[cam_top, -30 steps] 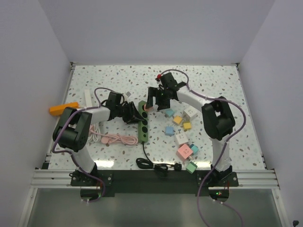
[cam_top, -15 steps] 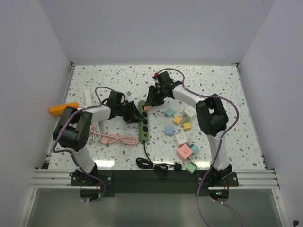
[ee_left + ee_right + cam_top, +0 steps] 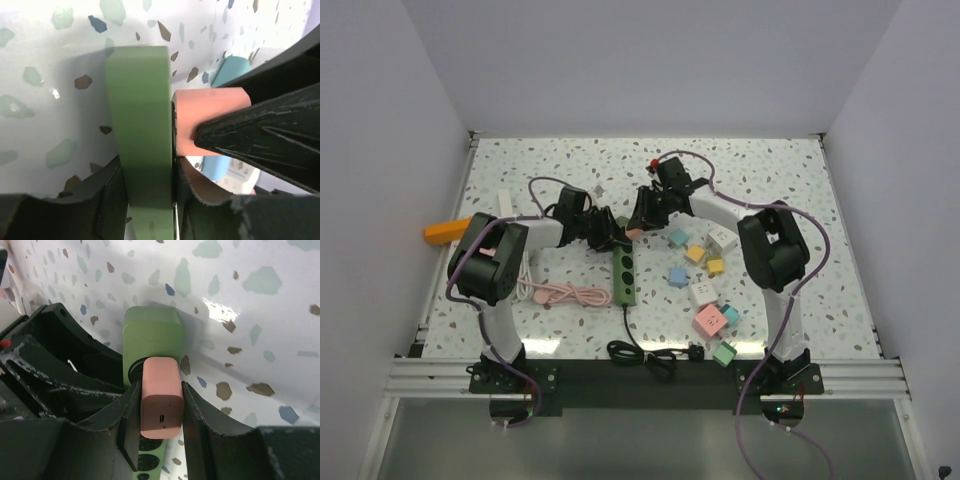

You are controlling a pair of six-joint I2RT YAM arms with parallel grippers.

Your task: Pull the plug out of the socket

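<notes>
From above, an orange block (image 3: 454, 230) lies at the table's 9 o'clock edge, with a white power strip (image 3: 505, 205) just at its 2 o'clock. A coiled pink cable (image 3: 566, 294) rests at 5 o'clock from these. The left gripper (image 3: 608, 233) reaches in from 9 o'clock and is clamped across the green power strip (image 3: 623, 270) near its far end, one finger pressed on the socket face and the other on the back. The strip is tilted, its socket face turned toward the right gripper, running from 12 to 6 o'clock. The pink plug (image 3: 160, 396) sits in the socket at the strip's 12 o'clock end, its face flush against the strip. The right gripper (image 3: 159, 412) comes from 2 o'clock and pinches the plug's two sides. Coloured cubes (image 3: 706, 290) are scattered at 3 to 5 o'clock of the strip, apart from it.
</notes>
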